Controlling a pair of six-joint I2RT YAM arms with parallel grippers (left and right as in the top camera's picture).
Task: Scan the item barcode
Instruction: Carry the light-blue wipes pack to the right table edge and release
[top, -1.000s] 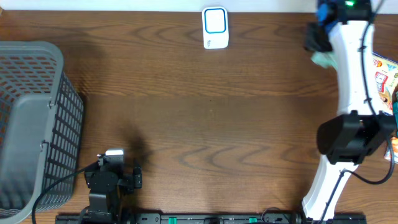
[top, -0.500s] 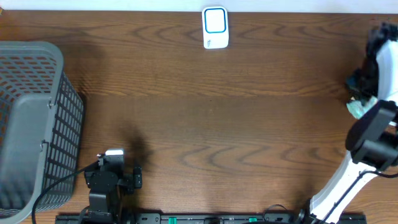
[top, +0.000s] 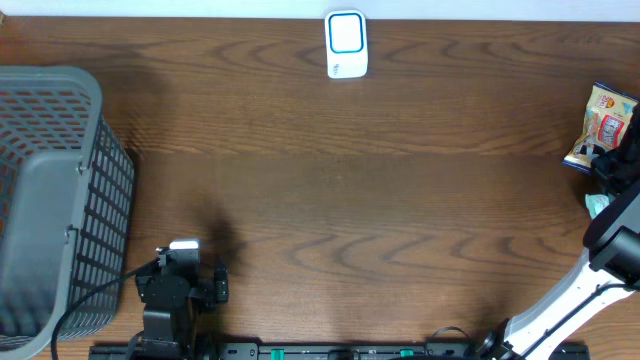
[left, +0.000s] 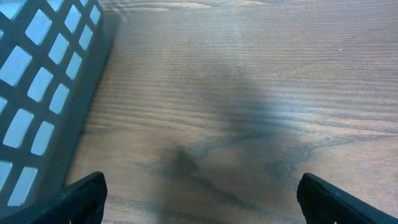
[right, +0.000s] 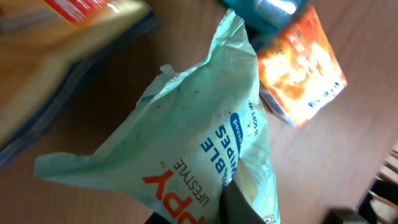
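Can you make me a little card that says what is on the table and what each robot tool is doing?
table: brown wood
basket: grey, at the left edge
scanner: white and blue, middle of the far edge
left tool: open, holding nothing, over bare wood beside the basket
right tool: shut on a mint-green wipes packet, at the right edge
snack packet: lying near the right edge
scanning: seems done, the wipes packet has come away from the scanner's side
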